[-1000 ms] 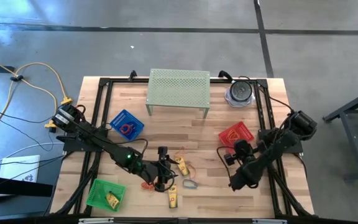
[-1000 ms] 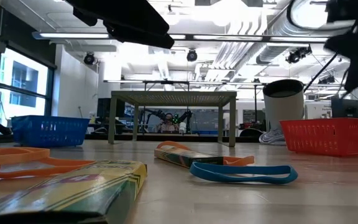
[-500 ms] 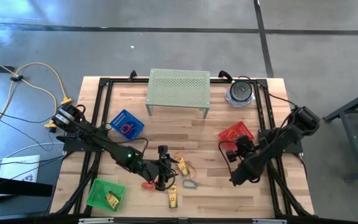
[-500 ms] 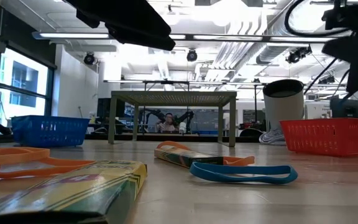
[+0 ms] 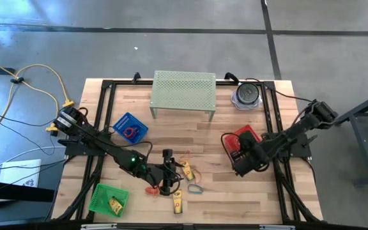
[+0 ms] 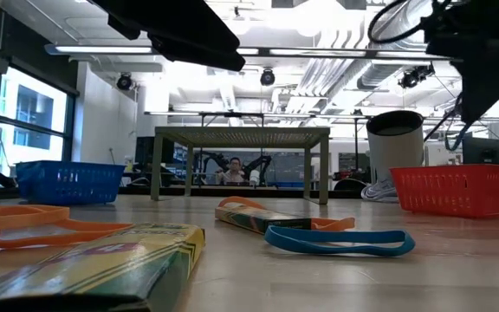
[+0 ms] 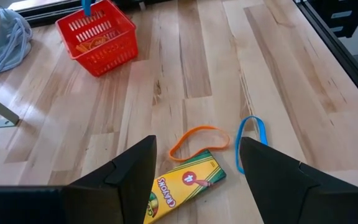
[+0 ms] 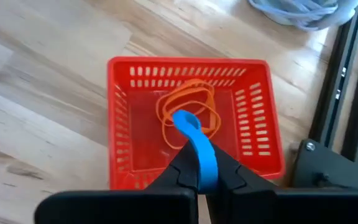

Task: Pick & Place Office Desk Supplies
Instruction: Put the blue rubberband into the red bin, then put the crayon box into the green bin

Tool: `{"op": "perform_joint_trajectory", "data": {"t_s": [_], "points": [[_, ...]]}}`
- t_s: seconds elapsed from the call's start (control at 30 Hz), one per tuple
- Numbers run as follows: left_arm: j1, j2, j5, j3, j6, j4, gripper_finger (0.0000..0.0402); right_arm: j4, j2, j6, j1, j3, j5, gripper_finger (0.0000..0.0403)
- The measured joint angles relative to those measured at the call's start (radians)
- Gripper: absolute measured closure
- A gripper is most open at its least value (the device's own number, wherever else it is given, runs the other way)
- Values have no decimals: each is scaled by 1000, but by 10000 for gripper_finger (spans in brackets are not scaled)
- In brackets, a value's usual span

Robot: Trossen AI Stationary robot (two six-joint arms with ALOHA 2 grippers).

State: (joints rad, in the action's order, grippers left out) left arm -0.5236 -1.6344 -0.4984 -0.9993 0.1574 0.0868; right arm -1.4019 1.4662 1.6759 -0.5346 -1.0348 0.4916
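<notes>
The left arm stretches from the tabletop's left edge toward its front middle, wrist low. Its left pincer [image 5: 166,181] has the two dark fingers [image 7: 129,177] spread wide, with nothing between them. The right arm reaches in from the right side, elbow bent, and its right pincer [image 8: 199,163] points down, jaws pinched together on what looks like a blue band [image 8: 199,144].

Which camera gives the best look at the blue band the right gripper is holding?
The right wrist view: the blue band stands pinched in the right gripper over the red basket. The other views don't show it.
</notes>
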Motion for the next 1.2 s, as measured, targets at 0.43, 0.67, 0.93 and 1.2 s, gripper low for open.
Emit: {"op": "perform_joint_trajectory", "data": {"t_s": [0.43,0.67,0.93,1.2], "points": [[0,0,1,0,0,-4,177,182,0,-158,85,126,-55,401],[0,0,1,0,0,-4,177,281,-6,-249,107,148,-55,401],[0,0,1,0,0,-4,177,277,-6,-267,119,148,-50,379],[0,0,1,0,0,-4,177,188,-6,-196,119,148,-14,266]]}}
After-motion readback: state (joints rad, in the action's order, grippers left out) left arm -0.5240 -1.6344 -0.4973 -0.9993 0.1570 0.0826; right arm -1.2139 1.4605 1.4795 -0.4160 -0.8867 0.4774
